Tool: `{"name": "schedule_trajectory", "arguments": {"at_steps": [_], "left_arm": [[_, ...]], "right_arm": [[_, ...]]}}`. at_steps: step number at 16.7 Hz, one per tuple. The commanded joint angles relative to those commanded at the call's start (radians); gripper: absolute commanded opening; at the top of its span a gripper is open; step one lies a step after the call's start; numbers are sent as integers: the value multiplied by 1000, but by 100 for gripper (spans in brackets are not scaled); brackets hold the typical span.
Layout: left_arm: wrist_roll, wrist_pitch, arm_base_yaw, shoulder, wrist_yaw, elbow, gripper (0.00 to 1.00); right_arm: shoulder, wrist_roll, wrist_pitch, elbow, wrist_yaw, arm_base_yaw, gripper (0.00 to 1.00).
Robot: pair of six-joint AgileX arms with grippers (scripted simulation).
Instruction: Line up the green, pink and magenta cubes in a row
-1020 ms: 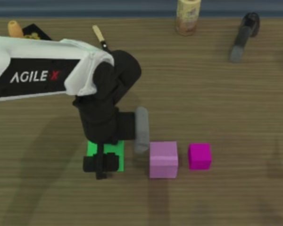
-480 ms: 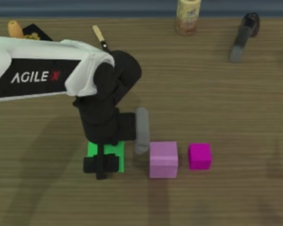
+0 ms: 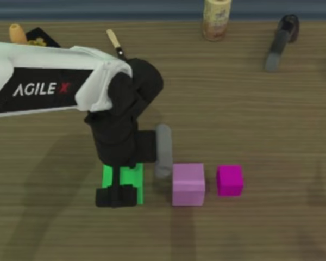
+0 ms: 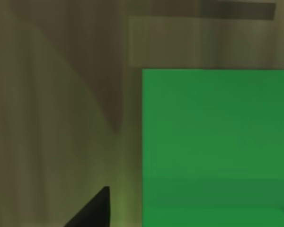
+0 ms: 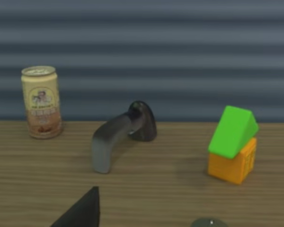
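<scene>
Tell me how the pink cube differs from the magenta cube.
The pink cube is larger and pale lilac; the magenta cube is smaller and vivid deep magenta. The pink cube sits nearer the green cube; the magenta cube ends the row on the right. Both are plain, matte, and rest on the table, untouched.

Open desk (image 3: 271, 136) lies right of the magenta cube (image 3: 230, 180); the left hand (image 3: 117, 196) crowds the green cube (image 3: 131, 178).

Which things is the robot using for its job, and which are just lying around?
For the job:
green cube
pink cube
magenta cube
left gripper, over the green cube

Just lying about:
can
grey scanner-like tool
toy house block
brush
</scene>
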Motion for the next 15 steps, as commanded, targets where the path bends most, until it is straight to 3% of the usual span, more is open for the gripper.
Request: {"name": "schedule_trajectory", "arguments": {"at_steps": [7,15], "left_arm": [[0,-18,3,-5,0,15,100],[-3,-259,20,-87,-1,173,100]], "right_arm": [[0,0,0,0,0,0,100],[0,0,0,0,0,0,100]]}}
